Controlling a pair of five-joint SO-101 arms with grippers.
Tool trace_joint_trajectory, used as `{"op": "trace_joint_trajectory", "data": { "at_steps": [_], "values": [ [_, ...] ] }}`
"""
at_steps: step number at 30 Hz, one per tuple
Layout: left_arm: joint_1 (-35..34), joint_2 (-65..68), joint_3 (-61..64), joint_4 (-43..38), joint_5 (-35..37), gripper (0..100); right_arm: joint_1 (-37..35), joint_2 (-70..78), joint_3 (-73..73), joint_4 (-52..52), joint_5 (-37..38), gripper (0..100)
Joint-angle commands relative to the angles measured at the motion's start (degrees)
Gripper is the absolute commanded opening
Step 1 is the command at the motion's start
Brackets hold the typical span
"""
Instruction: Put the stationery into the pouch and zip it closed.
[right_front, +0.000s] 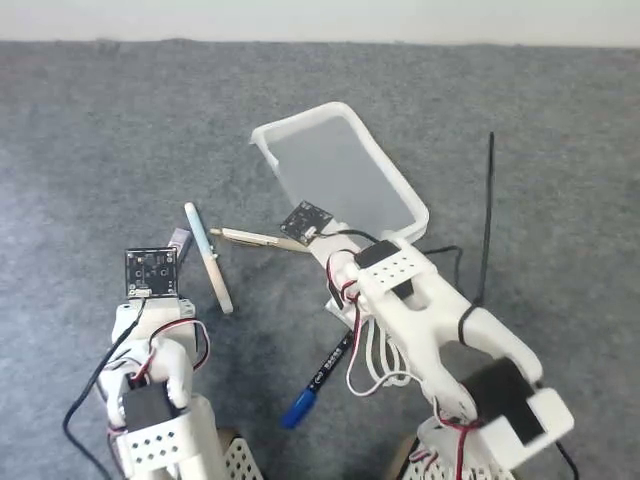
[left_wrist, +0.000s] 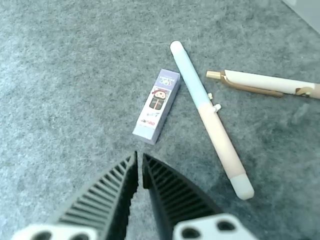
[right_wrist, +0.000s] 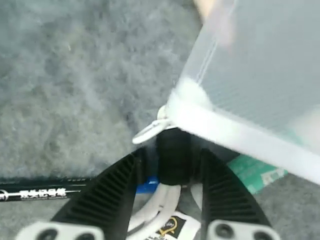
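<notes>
Your left jaws stand all but together and empty. The eraser box (left_wrist: 156, 106) lies on the worktop (left_wrist: 60, 75) just ahead of their tips, its long axis running nearly straight away from them, with the two-tone pen (left_wrist: 209, 117) just beside it. Your right jaws stand apart at the zip-pull (right_wrist: 150, 131) corner of the pouch (right_front: 340, 170), gripping nothing I can make out. The left arm is nearer the box and, I judge, must open across its short side.
</notes>
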Motion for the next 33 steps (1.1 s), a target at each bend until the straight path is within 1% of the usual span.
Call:
{"op": "trace_joint_trajectory", "data": {
  "at_steps": [1,3,6,7,8,12,15,23,25,27,31,33],
  "values": [
    [-0.09,0.09,-0.92,-1.49,-0.53,1,0.84,0.92,-3.08,-1.89,-0.26,16.1],
    [-0.09,0.09,-0.92,-1.49,-0.53,1,0.84,1.36,-3.52,-2.15,-0.26,13.4],
    [-0.09,0.09,-0.92,-1.49,-0.53,1,1.10,1.98,-4.92,-2.07,-0.26,1.0],
    [-0.09,0.09,-0.92,-1.49,-0.53,1,1.19,1.71,-4.92,-2.07,-0.35,0.1],
    [-0.09,0.09,-0.92,-1.49,-0.53,1,1.45,1.45,-4.84,-1.89,-0.53,1.7],
    [-0.18,0.09,-0.92,-1.49,-0.53,1,1.71,-0.57,-5.54,0.48,-0.62,0.7],
    [-0.26,0.09,-0.92,-1.49,-0.53,1,1.71,-5.32,-6.24,3.03,-0.62,0.6],
    [0.00,0.09,-0.92,-1.49,-0.35,2,1.19,-18.33,-6.77,5.76,-0.26,0.6],
    [0.09,0.09,-0.92,-1.49,-0.18,5,1.19,-20.09,-8.44,6.64,-0.26,0.6],
    [0.00,0.09,-0.92,-1.32,0.00,11,1.27,-20.79,-10.81,7.96,-0.26,0.6],
    [-0.35,0.09,-0.92,-1.23,4.92,20,1.19,-20.79,-17.76,11.21,-0.26,0.6],
    [-0.44,0.09,-0.92,-1.23,5.54,22,1.19,-21.14,-21.01,12.88,-0.26,0.6]
  ]
}}
